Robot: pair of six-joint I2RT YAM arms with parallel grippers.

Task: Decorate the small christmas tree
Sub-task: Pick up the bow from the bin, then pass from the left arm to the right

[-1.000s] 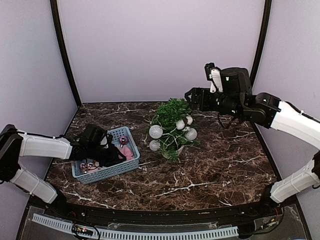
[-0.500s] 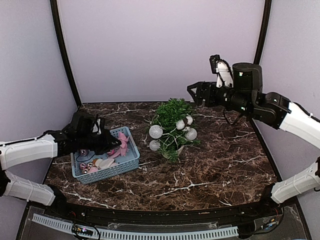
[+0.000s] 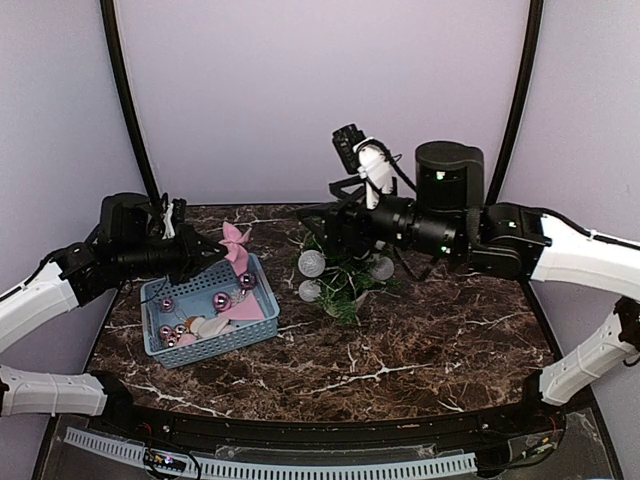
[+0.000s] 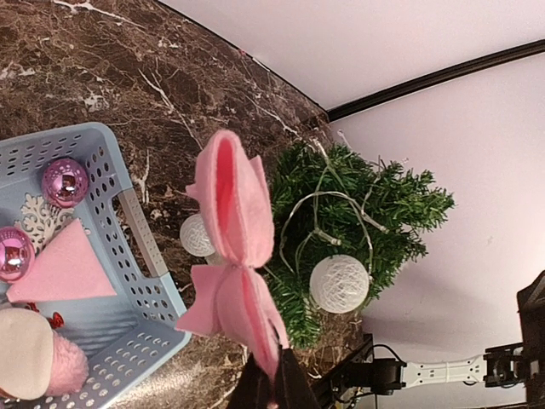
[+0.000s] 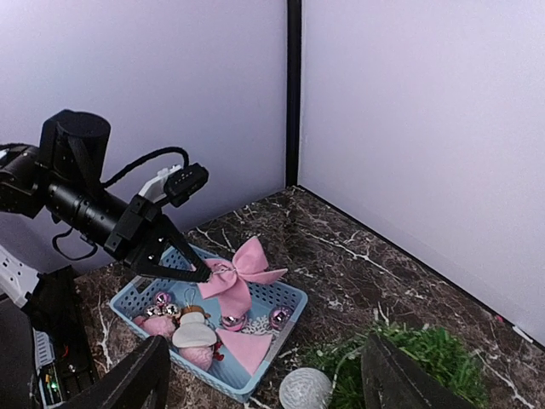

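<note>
The small christmas tree point(image 3: 342, 288) stands mid-table with white balls point(image 3: 312, 263) and a light string on its branches; it also shows in the left wrist view point(image 4: 375, 204) and at the bottom of the right wrist view point(image 5: 426, 358). My left gripper point(image 3: 215, 252) is shut on the tail of a pink felt bow point(image 3: 236, 243), holding it above the blue basket's far edge. Up close the bow point(image 4: 232, 247) sticks out of the shut left gripper point(image 4: 274, 375). My right gripper point(image 3: 318, 225) hovers over the treetop, open and empty, its fingers point(image 5: 140, 375) wide apart and facing the bow point(image 5: 238, 273).
The blue basket point(image 3: 255, 325) left of the tree holds pink baubles point(image 4: 65, 181), a snowman figure point(image 5: 194, 332), a pink felt triangle point(image 4: 68, 273) and a white snowflake. Lilac walls with black posts close in the back and sides.
My left gripper shut on the bow in the basket and lifted it up and back. My right arm swung left, coming over the treetop.
</note>
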